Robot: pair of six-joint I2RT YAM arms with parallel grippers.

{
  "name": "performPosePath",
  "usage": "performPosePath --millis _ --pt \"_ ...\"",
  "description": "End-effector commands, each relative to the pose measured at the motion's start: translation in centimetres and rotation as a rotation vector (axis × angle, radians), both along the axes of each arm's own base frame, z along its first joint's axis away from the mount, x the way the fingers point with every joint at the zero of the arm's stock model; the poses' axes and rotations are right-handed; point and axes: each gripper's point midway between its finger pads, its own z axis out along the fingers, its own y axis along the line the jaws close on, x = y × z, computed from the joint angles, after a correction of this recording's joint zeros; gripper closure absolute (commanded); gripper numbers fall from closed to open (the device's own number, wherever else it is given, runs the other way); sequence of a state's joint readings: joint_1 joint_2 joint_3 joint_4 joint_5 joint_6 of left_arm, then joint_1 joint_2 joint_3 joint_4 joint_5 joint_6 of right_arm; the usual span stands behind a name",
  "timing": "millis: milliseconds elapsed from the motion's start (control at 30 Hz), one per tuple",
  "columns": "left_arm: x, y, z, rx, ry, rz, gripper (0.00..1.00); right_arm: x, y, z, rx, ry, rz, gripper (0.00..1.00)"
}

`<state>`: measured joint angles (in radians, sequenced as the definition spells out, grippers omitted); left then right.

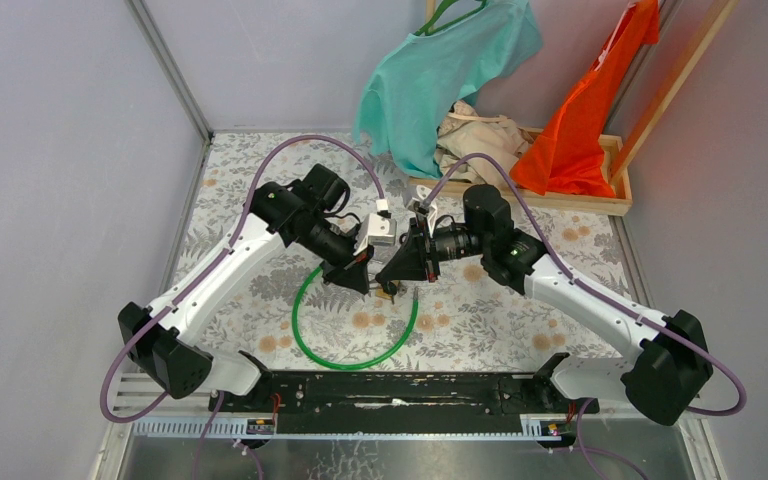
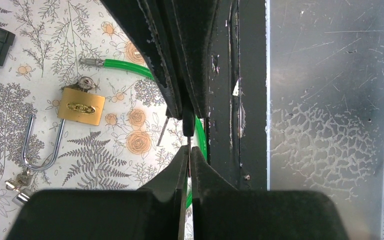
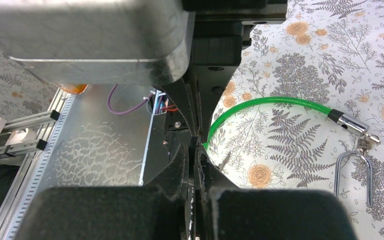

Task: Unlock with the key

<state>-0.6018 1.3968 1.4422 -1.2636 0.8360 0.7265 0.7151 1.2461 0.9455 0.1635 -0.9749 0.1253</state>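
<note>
Far left of the left wrist view, one metal end of the green cable lies by the bend of the steel shackle. Up and right of that sits the brass padlock, flat on the floral cloth. There's a key at its top end, and it looks like it's in the keyhole. One shackle leg stands free of the body, so I'd guess it's popped open already, but I'm not 100% sure. The green cable's other end is just above the padlock, not touching it.

Handling-wise it's a little brass block, dense and rigid. It's smooth, so it'll probably skate on the cloth if you twist the key without pinning it down. I'd grab it across the flat faces and pinch the key by its head, since it's thin and easy to lose.

Centre frame, the left gripper is pinched nearly closed, tip to tip with the right gripper, which is also squeezed narrow. Some thin sliver pokes out beside them, can't tell what.
</note>
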Motion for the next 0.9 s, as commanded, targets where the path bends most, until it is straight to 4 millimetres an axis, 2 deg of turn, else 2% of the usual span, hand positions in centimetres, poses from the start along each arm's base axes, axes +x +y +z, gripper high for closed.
performPosePath --millis 0,33,100,133,167,200,300,367,533,800,833,867 --pt "0.5 -0.2 0.9 -0.007 -0.039 -0.003 0.91 -0.2 -0.2 1.6 0.025 -0.037 0.009 1.00" --pt "0.5 -0.2 0.9 -0.007 -0.043 -0.003 0.87 -0.3 -0.3 1.5 0.022 -0.035 0.005 1.00" --pt "0.7 -0.3 1.0 -0.006 -0.046 0.006 0.75 -0.2 -0.4 1.1 0.011 -0.018 -0.017 1.00" --pt "0.8 -0.3 1.1 -0.006 -0.051 0.009 0.65 0.0 -0.5 1.0 0.006 -0.008 -0.037 1.00" --pt "1.0 -0.3 1.1 -0.003 -0.055 0.014 0.48 0.3 -0.6 0.8 0.001 0.004 -0.062 1.00" --pt "1.2 -0.3 1.1 0.001 -0.063 0.022 0.37 0.5 -0.7 0.7 0.001 0.018 -0.089 1.00" --pt "2.4 0.0 0.7 0.035 -0.116 0.050 0.21 1.2 -1.4 0.6 0.039 0.058 -0.156 1.00" --pt "4.1 0.2 0.3 0.065 -0.181 0.087 0.14 1.7 -2.4 0.3 0.061 0.079 -0.208 1.00" --pt "8.1 0.4 -0.4 0.105 -0.305 0.209 0.09 1.6 -4.1 0.4 0.140 0.086 -0.266 1.00" --pt "8.9 -0.6 -0.8 0.063 -0.316 0.206 0.08 0.1 -6.0 1.9 0.325 0.036 -0.326 1.00" --pt "9.4 -0.5 -1.1 0.067 -0.331 0.217 0.08 -0.2 -6.2 1.7 0.334 0.034 -0.330 1.00" --pt "9.9 -0.5 -1.5 0.073 -0.346 0.226 0.03 -0.5 -6.4 1.7 0.345 0.027 -0.331 1.00"
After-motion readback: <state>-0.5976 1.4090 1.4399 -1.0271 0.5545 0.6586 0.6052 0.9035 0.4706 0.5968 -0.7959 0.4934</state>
